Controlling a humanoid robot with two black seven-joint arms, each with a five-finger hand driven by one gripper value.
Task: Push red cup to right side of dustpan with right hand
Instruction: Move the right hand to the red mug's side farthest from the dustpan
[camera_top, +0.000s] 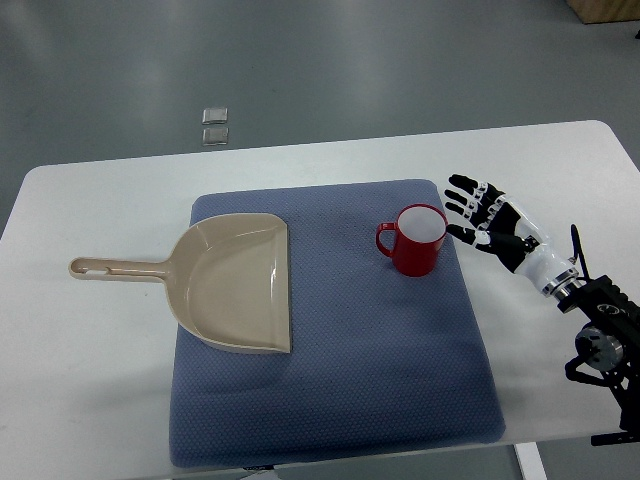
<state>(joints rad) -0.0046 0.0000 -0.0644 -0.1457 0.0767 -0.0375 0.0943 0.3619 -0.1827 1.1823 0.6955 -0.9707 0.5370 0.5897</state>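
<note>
- One red cup (419, 240) stands upright on the blue mat (330, 400), right of the dustpan (235, 285), handle toward it.
- Bare mat lies between cup and dustpan.
- The right hand (490, 220) hovers just right of the cup, fingers spread, holding nothing.
- The mat lies on a white table (90, 400).

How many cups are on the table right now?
1. The red cup stands upright on the blue mat, to the right of the dustpan and just left of the robot's right hand, whose fingers are spread. Nothing seems to hide another.
</note>
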